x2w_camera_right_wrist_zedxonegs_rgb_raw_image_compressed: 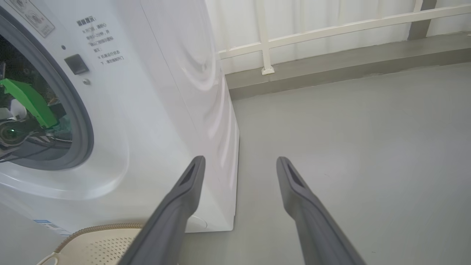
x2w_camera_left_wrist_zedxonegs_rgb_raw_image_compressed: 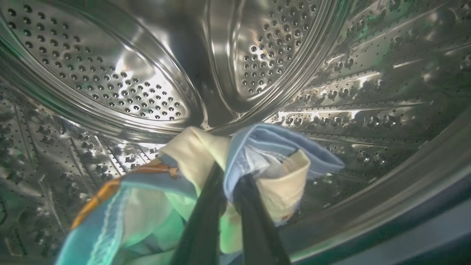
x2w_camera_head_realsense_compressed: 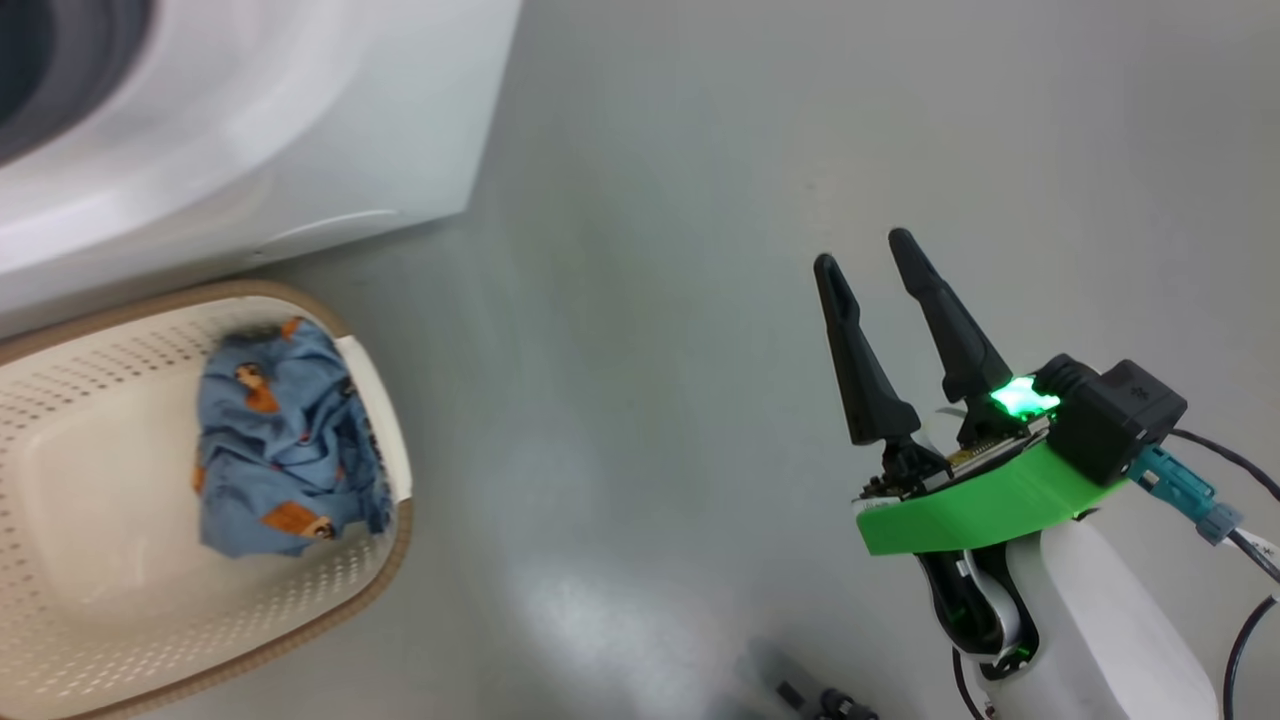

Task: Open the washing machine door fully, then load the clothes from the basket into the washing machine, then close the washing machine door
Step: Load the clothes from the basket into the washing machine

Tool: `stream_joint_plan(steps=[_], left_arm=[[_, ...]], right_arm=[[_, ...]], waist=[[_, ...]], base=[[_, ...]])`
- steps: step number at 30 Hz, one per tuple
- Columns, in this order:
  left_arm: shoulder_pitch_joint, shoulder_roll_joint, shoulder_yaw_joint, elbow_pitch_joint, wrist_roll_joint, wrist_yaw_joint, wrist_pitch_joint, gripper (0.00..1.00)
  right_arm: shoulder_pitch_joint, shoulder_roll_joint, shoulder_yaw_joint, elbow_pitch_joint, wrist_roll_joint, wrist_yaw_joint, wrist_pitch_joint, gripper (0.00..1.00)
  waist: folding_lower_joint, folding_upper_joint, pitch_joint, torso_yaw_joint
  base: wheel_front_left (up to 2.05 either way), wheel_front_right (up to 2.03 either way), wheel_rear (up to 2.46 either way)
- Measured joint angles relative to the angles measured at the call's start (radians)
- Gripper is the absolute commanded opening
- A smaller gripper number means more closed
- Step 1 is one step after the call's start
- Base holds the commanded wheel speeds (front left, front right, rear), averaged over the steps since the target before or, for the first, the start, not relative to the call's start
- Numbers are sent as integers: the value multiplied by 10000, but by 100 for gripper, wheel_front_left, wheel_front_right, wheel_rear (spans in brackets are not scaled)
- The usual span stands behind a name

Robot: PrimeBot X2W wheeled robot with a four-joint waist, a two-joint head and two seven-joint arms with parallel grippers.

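Observation:
My left gripper (x2w_camera_left_wrist_zedxonegs_rgb_raw_image_compressed: pixel 230 182) is inside the steel drum (x2w_camera_left_wrist_zedxonegs_rgb_raw_image_compressed: pixel 110 73) of the washing machine (x2w_camera_head_realsense_compressed: pixel 250 120), shut on a garment (x2w_camera_left_wrist_zedxonegs_rgb_raw_image_compressed: pixel 272 147) of light blue, cream and orange cloth that hangs over its fingers. Through the grey gasket (x2w_camera_right_wrist_zedxonegs_rgb_raw_image_compressed: pixel 79 121) the left arm's green wrist part (x2w_camera_right_wrist_zedxonegs_rgb_raw_image_compressed: pixel 29 101) shows within the machine's (x2w_camera_right_wrist_zedxonegs_rgb_raw_image_compressed: pixel 165 92) opening. More of the clothes (x2w_camera_head_realsense_compressed: pixel 280 440), blue with orange bears, lie in the cream basket (x2w_camera_head_realsense_compressed: pixel 395 560) on the floor before the machine. My right gripper (x2w_camera_head_realsense_compressed: pixel 864 252) hangs open and empty over bare floor, right of the basket (x2w_camera_right_wrist_zedxonegs_rgb_raw_image_compressed: pixel 99 244). The washing machine door is out of view.
Grey floor (x2w_camera_head_realsense_compressed: pixel 650 350) spreads to the right of the machine. A white railing (x2w_camera_right_wrist_zedxonegs_rgb_raw_image_compressed: pixel 331 27) and a low grey kerb (x2w_camera_right_wrist_zedxonegs_rgb_raw_image_compressed: pixel 331 70) run along the back. Cables (x2w_camera_head_realsense_compressed: pixel 1240 520) trail from my right wrist, and a small dark object (x2w_camera_head_realsense_compressed: pixel 825 702) lies at the bottom edge.

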Motion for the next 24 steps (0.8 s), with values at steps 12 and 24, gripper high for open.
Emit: stream_joint_plan(steps=[12, 24], left_arm=[[-593, 715, 82, -263, -77, 161, -855, 0], [-1089, 1001, -439, 1022, 10, 58, 330, 72]], right_arm=[[-100, 82, 123, -117, 69, 0, 0, 100], [-317, 161, 270, -128, 98, 0, 0, 100]], waist=[[0, 0, 664, -619], [-1, 0, 922, -667]], base=[[0, 0, 0], [0, 0, 0]])
